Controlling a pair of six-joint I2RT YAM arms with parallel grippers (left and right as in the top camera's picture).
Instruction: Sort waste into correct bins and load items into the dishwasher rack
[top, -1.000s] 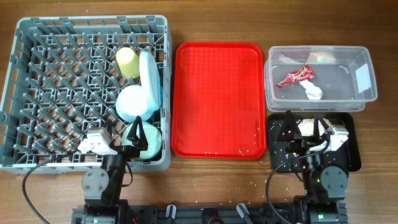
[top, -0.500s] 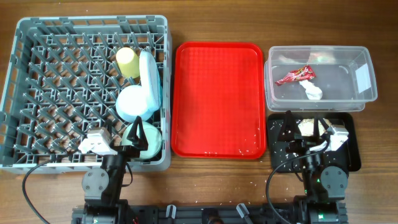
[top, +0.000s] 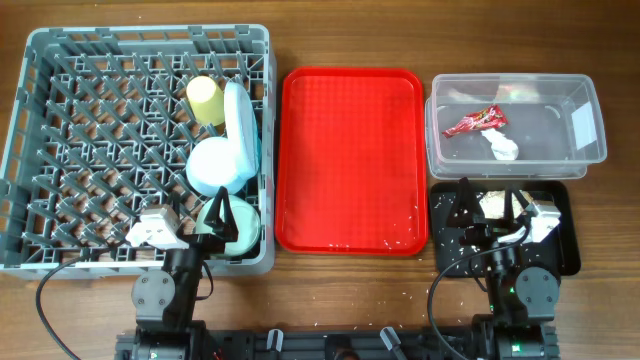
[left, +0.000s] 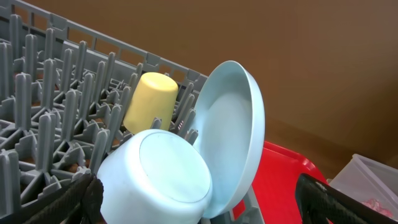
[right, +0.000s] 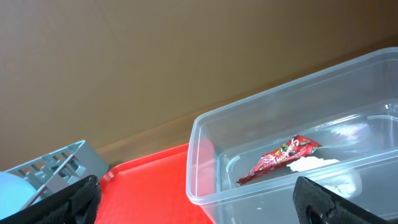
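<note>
Left gripper (top: 222, 212): opened wide, nothing held, over the pale green bowl (top: 248, 226).
Right gripper (top: 489, 200): opened wide, nothing held, over the black tray (top: 566, 256).
Rack (top: 20, 150): yellow cup (top: 205, 98), plate (top: 243, 118) and blue bowl (top: 218, 166) are placed inside.
Clear tub (top: 592, 150): red wrapper (top: 476, 122) and tissue (top: 504, 149) are contained.

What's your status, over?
Left hand and right hand open, empty. Plate, blue bowl, green bowl, cup in rack. Wrapper, tissue in clear tub. Crumbs on red tray.

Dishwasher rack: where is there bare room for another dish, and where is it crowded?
Free: the rack pegs from its left wall to the dishes. Crowded: along its right wall, with yellow cup, plate, blue bowl, green bowl.
</note>
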